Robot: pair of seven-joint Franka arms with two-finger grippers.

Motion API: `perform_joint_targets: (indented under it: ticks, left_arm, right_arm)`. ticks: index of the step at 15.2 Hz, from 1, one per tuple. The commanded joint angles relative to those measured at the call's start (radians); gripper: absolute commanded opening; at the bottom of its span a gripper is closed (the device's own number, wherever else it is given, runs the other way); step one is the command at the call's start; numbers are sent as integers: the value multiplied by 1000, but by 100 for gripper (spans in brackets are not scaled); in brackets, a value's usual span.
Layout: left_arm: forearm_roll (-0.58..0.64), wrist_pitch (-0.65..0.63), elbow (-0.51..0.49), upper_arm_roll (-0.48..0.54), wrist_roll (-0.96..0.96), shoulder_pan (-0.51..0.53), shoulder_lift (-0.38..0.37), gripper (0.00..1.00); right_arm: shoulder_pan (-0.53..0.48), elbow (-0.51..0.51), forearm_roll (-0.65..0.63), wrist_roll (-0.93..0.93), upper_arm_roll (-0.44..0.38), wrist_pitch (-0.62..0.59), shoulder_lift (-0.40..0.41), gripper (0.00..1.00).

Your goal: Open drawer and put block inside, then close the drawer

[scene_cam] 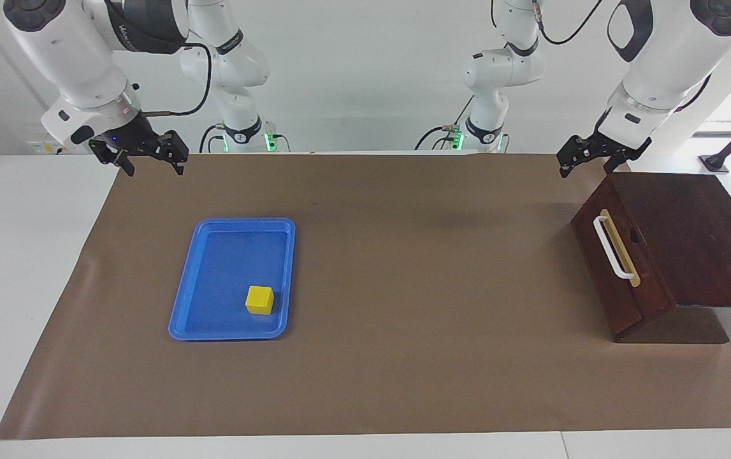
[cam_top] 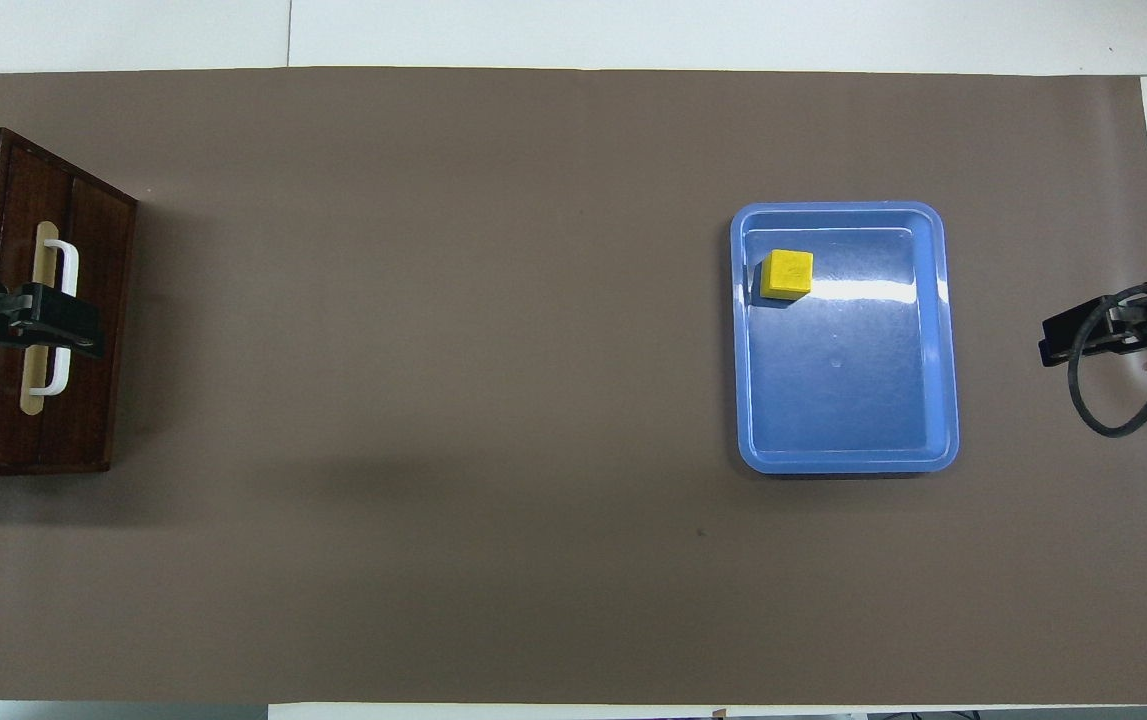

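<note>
The drawer (scene_cam: 601, 271) is shut in a dark wooden cabinet at the left arm's end of the table, its white bar handle (scene_cam: 614, 250) facing the table's middle. It also shows in the overhead view (cam_top: 98, 410). The yellow block (scene_cam: 259, 299) lies in a blue tray (scene_cam: 225, 255) toward the right arm's end, in the tray's corner farther from the robots (cam_top: 788, 273). My left gripper (scene_cam: 587, 166) is open and empty, raised over the cabinet's front; from overhead (cam_top: 33, 322) it covers the handle's middle. My right gripper (scene_cam: 153, 164) (cam_top: 1093, 335) is open and empty, raised beside the tray.
A brown mat (scene_cam: 403, 287) covers the table. The cabinet's flat top (scene_cam: 703, 236) reaches to the table's edge. The blue tray (cam_top: 843, 390) holds only the block.
</note>
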Motion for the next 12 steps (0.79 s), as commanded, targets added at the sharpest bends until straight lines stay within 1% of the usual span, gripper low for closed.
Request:
perform_joint_targets:
  ticks: [1, 5, 7, 9, 10, 11, 12]
  left_arm:
    - [-12, 18, -17, 1, 10, 2, -16, 100]
    - [-12, 21, -19, 3, 13, 6, -16, 100]
    - [-10, 53, -25, 3, 19, 2, -16, 100]
    - [5, 146, -84, 0, 22, -8, -25, 100]
    - [33, 209, -123, 0, 39, -12, -28, 100]
    - [85, 262, -155, -2, 71, -12, -27, 100]
    - [120, 309, -184, 0, 118, -12, -25, 100]
  right_arm:
    - [-10, 4, -15, -25, 10, 9, -2, 100]
    - [-8, 3, -20, -36, 10, 12, -3, 100]
    - [-10, -3, -15, -36, 10, 15, -5, 100]
    - [-10, -5, -7, -13, 10, 44, -5, 100]
    - [-10, -14, -3, 39, 8, 44, -6, 100]
    - [-10, -26, 2, 109, 8, 44, -16, 100]
    - [-10, -49, 28, 178, 8, 48, -22, 100]
